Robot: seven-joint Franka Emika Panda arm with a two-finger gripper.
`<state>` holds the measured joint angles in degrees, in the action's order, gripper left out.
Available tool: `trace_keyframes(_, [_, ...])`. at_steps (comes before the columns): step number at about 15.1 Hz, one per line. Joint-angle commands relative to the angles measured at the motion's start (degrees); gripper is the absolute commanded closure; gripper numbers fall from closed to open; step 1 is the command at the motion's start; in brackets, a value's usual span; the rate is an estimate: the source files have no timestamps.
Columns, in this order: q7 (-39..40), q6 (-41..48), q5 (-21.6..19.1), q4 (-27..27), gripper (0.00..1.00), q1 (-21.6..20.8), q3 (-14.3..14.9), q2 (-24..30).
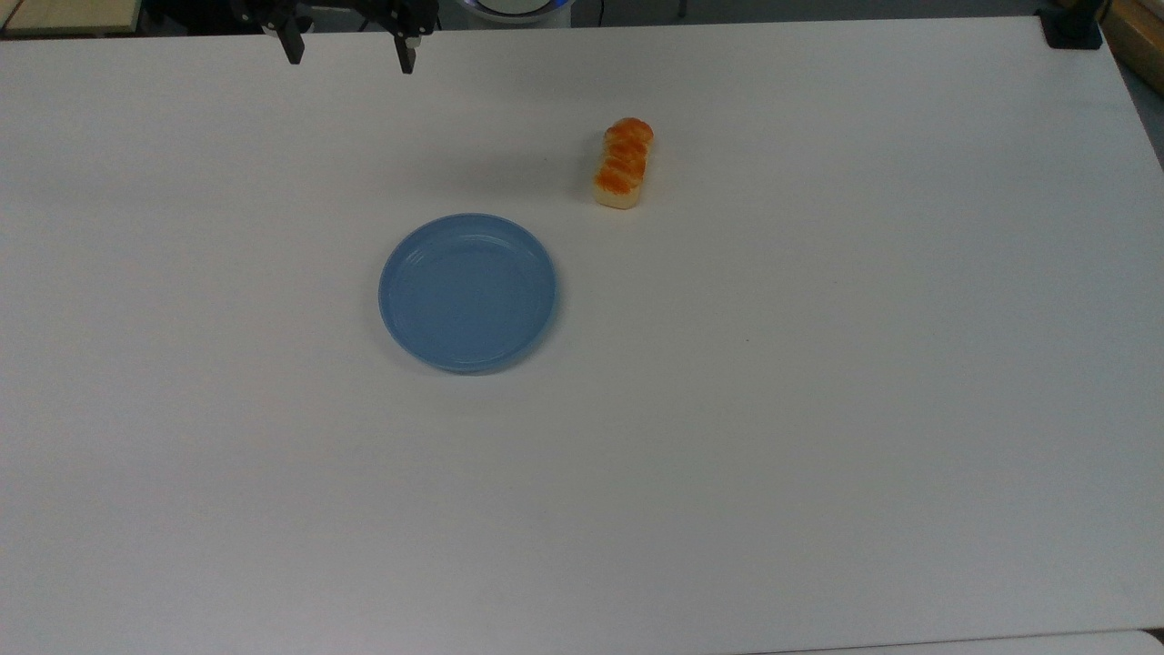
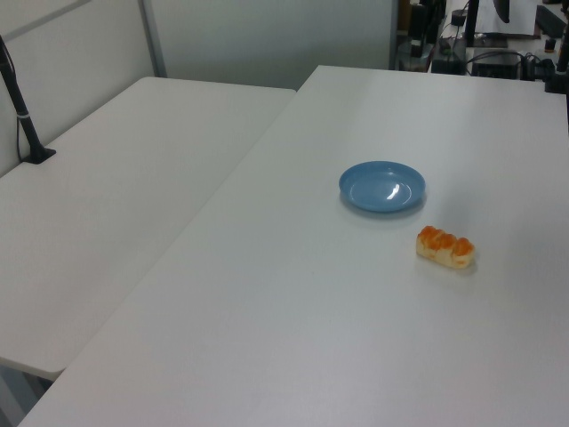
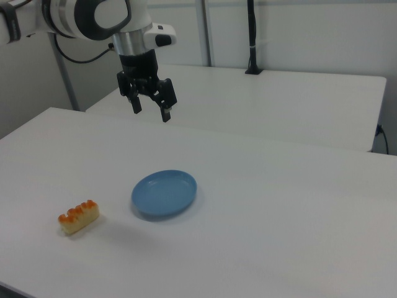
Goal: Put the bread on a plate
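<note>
The bread (image 1: 624, 164), a small loaf with cream sides and an orange-brown top, lies on the white table (image 1: 818, 409), up and to the right of the plate in the top view. The round light-blue plate (image 1: 467, 291) is bare. The left view has the bread (image 2: 445, 247) just below the plate (image 2: 382, 187). My gripper (image 1: 348, 55) hangs open and holds nothing at the top view's upper edge, far from both. In the right view the gripper (image 3: 151, 108) is high above the table, behind the plate (image 3: 164, 194), with the bread (image 3: 79, 216) at the lower left.
A second white table (image 2: 116, 196) adjoins the first on the left view's left, with a black post (image 2: 22, 116) on it. A black clamp (image 1: 1073, 27) sits at the top view's upper right corner. Equipment and cables (image 2: 484, 44) stand beyond the far edge.
</note>
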<state>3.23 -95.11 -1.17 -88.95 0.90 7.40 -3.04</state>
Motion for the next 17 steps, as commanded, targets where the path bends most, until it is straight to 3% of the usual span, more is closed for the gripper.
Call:
trace_keyframes(1, [1.3,2.3,-0.5,-0.3,0.0,-1.2,1.4,1.8])
trace_keyframes(17, [1.1,3.6,-0.4,-1.0,0.0,-3.4,0.8,1.7])
